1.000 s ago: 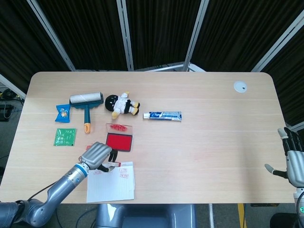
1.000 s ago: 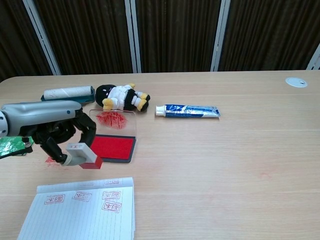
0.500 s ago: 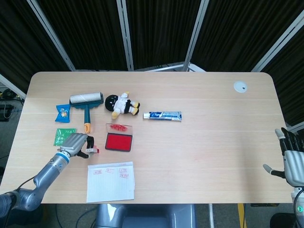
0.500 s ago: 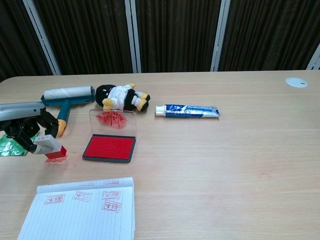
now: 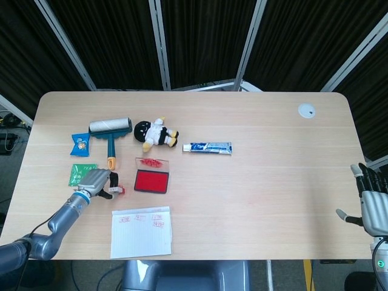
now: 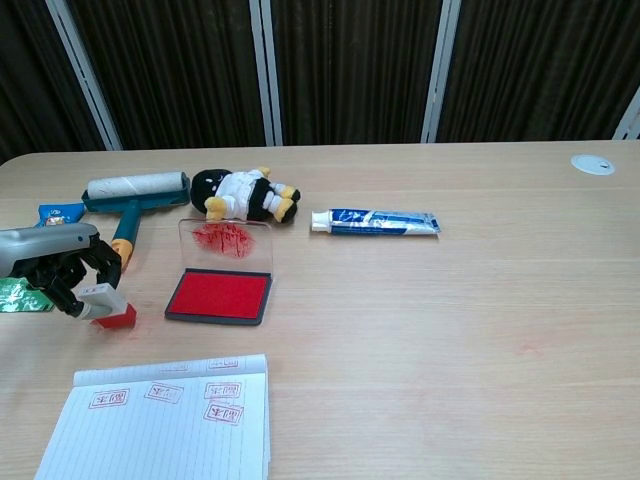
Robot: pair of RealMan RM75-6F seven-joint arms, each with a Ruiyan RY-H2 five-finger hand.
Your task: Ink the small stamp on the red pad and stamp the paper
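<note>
Down at the near-left of the tabletop (image 5: 254,139), the left hand (image 6: 60,277) curls its fingers around the small stamp (image 6: 108,306), whose red base touches or nearly touches the wood just left of the red ink pad (image 6: 219,296). The grip holds the pale body from above and behind, tilted, so the red base points down and outward; that suits pressing down on a flat surface. Judging by where it sits, the stamp is off both pad and paper, so it looks to be set aside or between steps.

The pad lies open, its clear lid (image 6: 226,241) standing upright behind it and smeared with red. Nearer the table edge, the lined notepad (image 6: 165,427) already carries several red imprints along its top rows, with bare lines below them.

Behind the hand sit a green packet (image 5: 81,174), a lint roller (image 5: 111,132) with a teal handle and a blue snack packet (image 5: 80,143). Further along lie a plush penguin (image 5: 155,134) and a toothpaste tube (image 5: 207,147), well apart from the work. Nothing stands between stamp, pad and notepad.

The right hand (image 5: 372,201) hangs off the far-right edge, fingers spread, holding nothing.
</note>
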